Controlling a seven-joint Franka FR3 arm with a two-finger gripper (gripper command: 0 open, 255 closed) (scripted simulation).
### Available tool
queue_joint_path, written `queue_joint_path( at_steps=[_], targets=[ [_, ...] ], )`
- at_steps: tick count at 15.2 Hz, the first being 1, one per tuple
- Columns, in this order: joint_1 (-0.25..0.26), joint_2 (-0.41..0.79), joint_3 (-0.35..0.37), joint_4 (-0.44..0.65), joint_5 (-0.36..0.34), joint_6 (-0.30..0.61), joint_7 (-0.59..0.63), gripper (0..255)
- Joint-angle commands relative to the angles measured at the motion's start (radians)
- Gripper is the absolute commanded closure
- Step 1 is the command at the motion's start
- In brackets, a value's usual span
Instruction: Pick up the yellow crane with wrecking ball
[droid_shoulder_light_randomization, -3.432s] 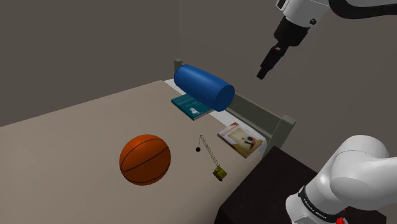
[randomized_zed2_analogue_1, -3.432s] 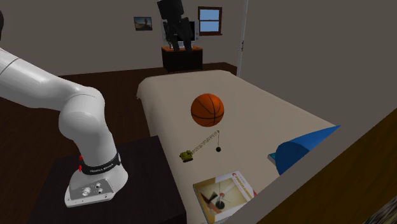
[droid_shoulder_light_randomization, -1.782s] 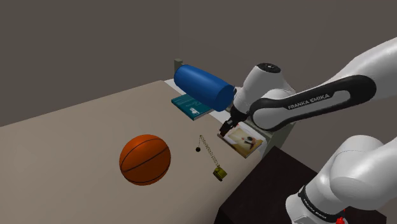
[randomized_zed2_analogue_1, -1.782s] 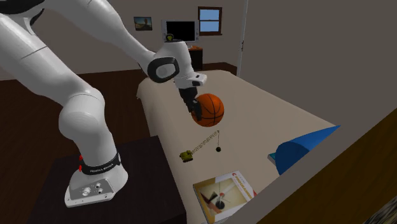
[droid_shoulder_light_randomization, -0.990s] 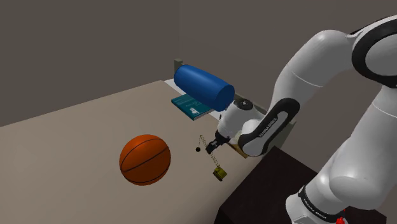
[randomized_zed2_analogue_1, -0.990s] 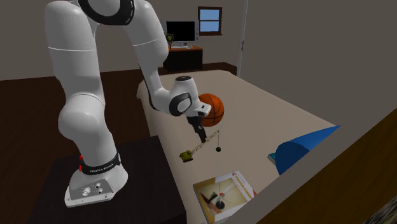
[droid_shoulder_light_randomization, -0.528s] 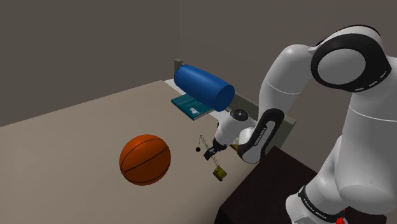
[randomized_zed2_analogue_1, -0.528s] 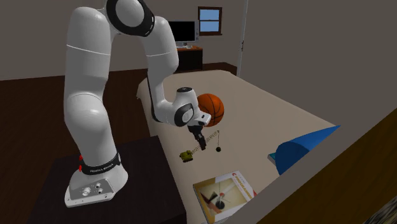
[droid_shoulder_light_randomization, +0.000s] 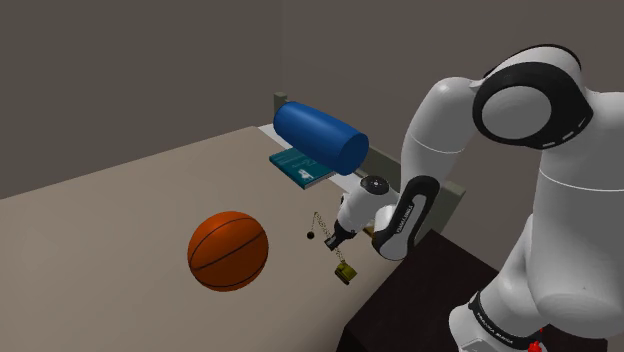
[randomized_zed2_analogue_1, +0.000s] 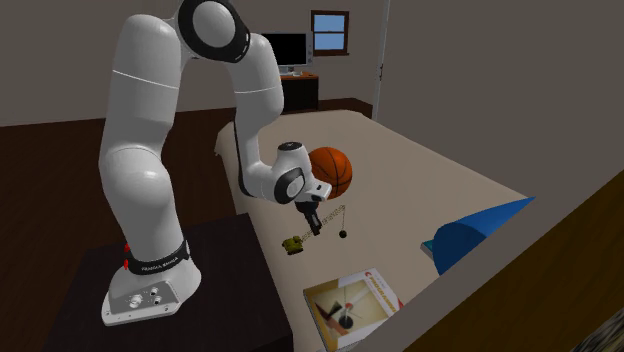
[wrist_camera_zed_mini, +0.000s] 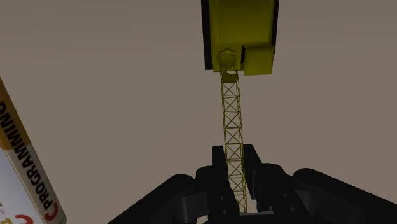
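one crane (droid_shoulder_light_randomization: 345, 272): standing upright on the bed (droid_shoulder_light_randomization: 120, 220), near its edge
long axis: boom is pointed from cab toward the blue bolster (droid_shoulder_light_randomization: 322, 137)
gripper (wrist_camera_zed_mini: 235, 156): narrowed, boom is clasped
nearby: basketball (droid_shoulder_light_randomization: 228, 250), book (randomized_zed2_analogue_1: 350, 300)

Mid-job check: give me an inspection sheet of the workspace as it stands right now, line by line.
Surface: beige bed top, flat.
Job's things: yellow toy crane with a lattice boom, cab on the bed near the stand-side edge; its black wrecking ball hangs from the boom tip.
Clutter: orange basketball; blue cylindrical bolster with a teal book partly under it; white book with PROGRAMMING on its spine beside the gripper.
Gripper: black gripper low over the bed, fingers clasping the boom from both sides.
Cables: nothing seen.
Surroundings: grey walls, dark floor, monitor on a desk beyond the bed.
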Motion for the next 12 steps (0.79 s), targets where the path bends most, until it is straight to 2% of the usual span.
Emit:
queue_joint_path(
  at_steps=[1, 5, 9, 12],
  targets=[
    [0.0, 0.001, 0.0, 0.0, 0.0, 0.0, 0.0, 255],
    [-0.001, -0.003, 0.001, -0.002, 0.0, -0.002, 0.0, 255],
    [-0.063, -0.084, 0.058, -0.022, -0.016, -0.065, -0.001, 255],
    [-0.138, -0.143, 0.131, -0.036, -0.012, -0.114, -0.013, 255]
  ],
)
